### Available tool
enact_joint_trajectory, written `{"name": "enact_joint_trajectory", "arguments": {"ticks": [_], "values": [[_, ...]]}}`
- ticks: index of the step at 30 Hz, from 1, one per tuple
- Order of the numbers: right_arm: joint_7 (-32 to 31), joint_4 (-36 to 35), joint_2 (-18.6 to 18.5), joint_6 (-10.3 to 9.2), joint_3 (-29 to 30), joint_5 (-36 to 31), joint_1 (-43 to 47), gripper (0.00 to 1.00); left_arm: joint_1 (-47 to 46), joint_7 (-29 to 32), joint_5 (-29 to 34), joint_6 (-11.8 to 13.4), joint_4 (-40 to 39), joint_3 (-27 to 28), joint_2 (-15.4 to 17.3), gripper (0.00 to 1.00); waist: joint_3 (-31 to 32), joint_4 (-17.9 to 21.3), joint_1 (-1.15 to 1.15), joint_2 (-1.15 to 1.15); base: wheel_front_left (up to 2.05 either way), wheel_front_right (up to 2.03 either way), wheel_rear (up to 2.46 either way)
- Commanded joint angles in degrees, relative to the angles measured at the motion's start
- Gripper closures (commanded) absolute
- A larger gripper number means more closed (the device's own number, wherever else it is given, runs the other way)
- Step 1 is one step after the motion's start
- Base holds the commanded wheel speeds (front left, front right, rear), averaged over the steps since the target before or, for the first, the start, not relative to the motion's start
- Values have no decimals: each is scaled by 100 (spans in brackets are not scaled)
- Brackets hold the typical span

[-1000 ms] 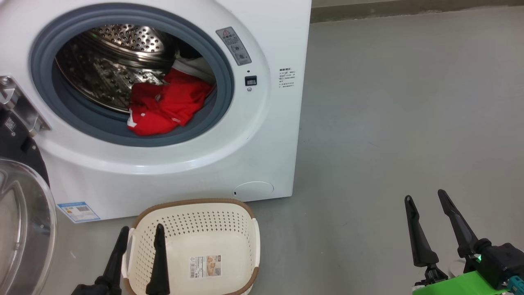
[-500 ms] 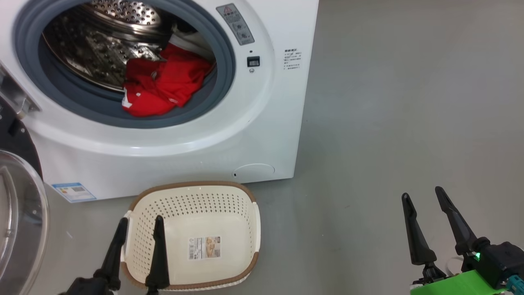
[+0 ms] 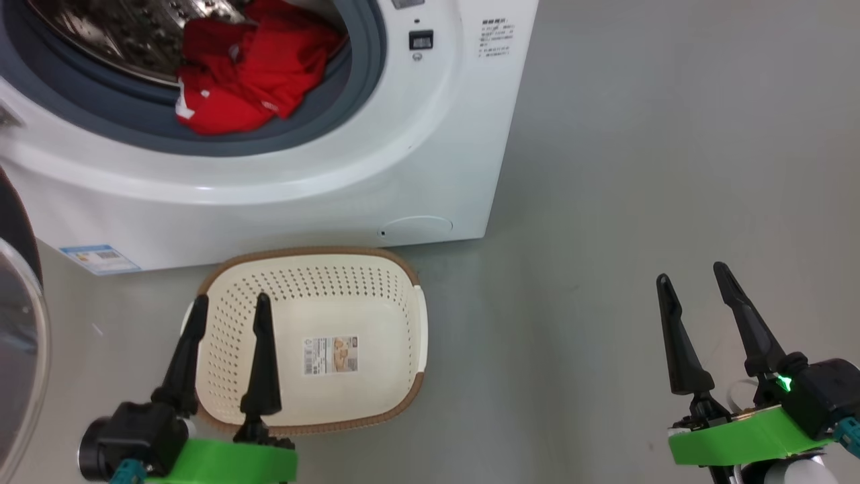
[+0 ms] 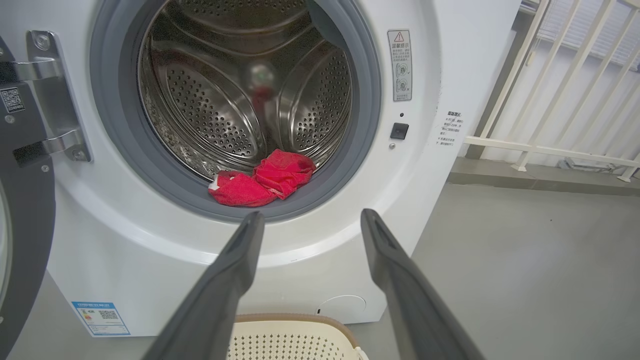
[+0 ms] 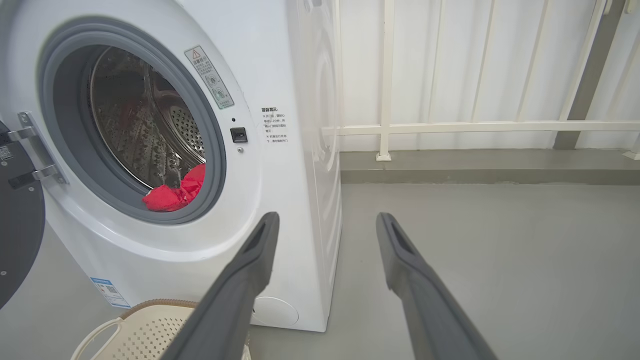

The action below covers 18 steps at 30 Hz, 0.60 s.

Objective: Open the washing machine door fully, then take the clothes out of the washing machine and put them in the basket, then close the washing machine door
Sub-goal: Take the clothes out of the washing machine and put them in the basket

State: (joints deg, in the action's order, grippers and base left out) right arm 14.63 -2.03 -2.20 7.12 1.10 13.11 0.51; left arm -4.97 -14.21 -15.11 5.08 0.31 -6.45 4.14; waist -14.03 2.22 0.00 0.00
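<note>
The washing machine (image 3: 437, 168) stands at the upper left with its door (image 3: 20, 349) swung open at the far left edge. The red clothes (image 3: 248, 60) lie in the steel drum, against the grey seal at the lower front. The cream basket (image 3: 302, 252) sits on the floor right before the machine, with nothing in it but a label. My left gripper (image 3: 232, 299) hovers open over the basket's left side. My right gripper (image 3: 692, 272) is open over bare floor at the right. The left wrist view looks past the open left gripper (image 4: 311, 215) at the clothes (image 4: 262, 177).
Grey floor (image 3: 638, 168) stretches to the right of the machine. A white railing (image 5: 450, 127) on a low kerb runs behind it. The open door (image 4: 20, 200) and its steel hinge (image 4: 55, 100) take up the space left of the opening.
The whole head view has shifted, so machine and basket sit higher in the picture and more of both wrists shows. Both grippers stay open, and the clothes lie as before.
</note>
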Motion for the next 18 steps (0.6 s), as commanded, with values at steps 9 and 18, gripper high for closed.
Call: {"name": "enact_joint_trajectory", "arguments": {"ticks": [9,18], "values": [[37,-164,-67,36,-188,51,-384,0,-975,12,-31,41,186,216,92,0,-583,81,0,0,0,0,0],[37,-163,-67,36,-230,64,-591,0,-2174,53,-180,-47,803,365,246,0,-1044,167,0,0,0,0,0]]}}
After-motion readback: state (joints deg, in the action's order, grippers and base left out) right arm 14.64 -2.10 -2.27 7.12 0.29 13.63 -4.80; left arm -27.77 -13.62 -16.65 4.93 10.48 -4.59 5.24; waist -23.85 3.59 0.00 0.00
